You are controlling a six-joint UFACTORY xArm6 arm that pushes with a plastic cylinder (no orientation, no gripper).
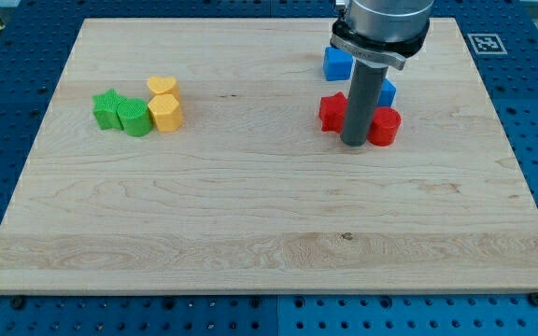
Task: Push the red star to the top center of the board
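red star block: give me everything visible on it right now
The red star is a small, solid-red block that looks like matte plastic, with a lobed outline, lying flat on the wooden board right of centre in the upper half. Its right side is hidden behind the dark rod; my tip sits at its lower right, apparently touching or nearly so. A red cylinder sits beyond the rod, and a blue block lies above, apart from it.

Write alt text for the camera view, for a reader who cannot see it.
My tip rests on a wooden board between a red star and a red cylinder, with two blue blocks just above. At the view's left sit two green blocks and two yellow blocks.
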